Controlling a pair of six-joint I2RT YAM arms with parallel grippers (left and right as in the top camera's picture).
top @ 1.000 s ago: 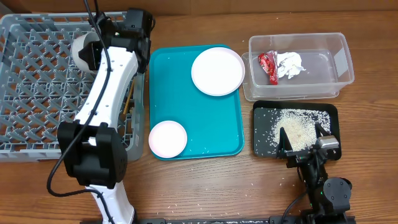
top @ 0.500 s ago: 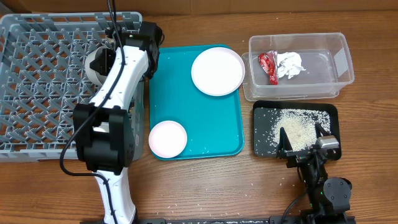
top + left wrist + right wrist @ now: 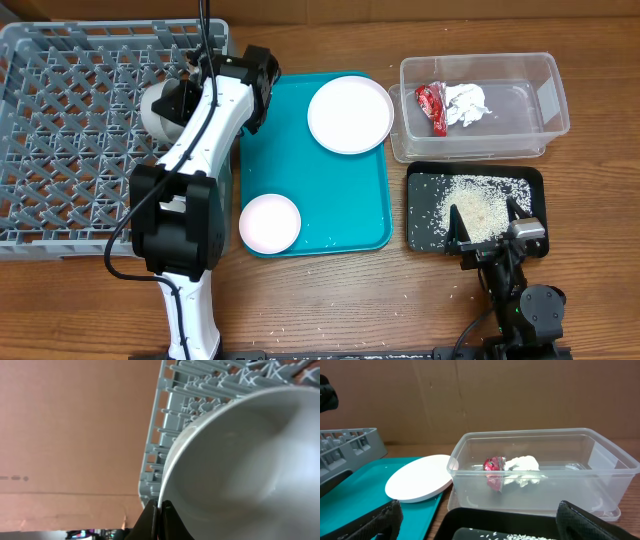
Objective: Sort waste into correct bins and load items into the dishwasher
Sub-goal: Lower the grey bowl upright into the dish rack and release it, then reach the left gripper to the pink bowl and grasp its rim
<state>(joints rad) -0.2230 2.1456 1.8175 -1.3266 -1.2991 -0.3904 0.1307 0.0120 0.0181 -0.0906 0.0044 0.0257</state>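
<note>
Grey plastic, lattice-walled, grid-bottomed: one dish rack, at the left end of the wooden table.

Held over the rack's right-hand part, close to its right wall: one grey-green bowl, tipped on its side. Rim pinched between the closed fingers of the left gripper. Contact between bowl and grid not discernible.

Just beside the rack: one teal tray, carrying two items:
- one white plate, round, at the far right corner
- one pink bowl, small and pale, at the near left corner

Right of the teal tray: one clear tub, rectangular with rounded corners, holding two pieces of waste that lie touching:
- one red wrapper, crinkled
- one white tissue, crumpled

Just in front of the tub: one black tray, flat and shallow, holding one heap of rice, with loose grains scattered round it.

Poised at the near edge of the black tray and facing the tub: the right gripper, fingers spread wide, gripping nothing.

Arms counted: two. Bowls counted: two. Trays counted: two.
</note>
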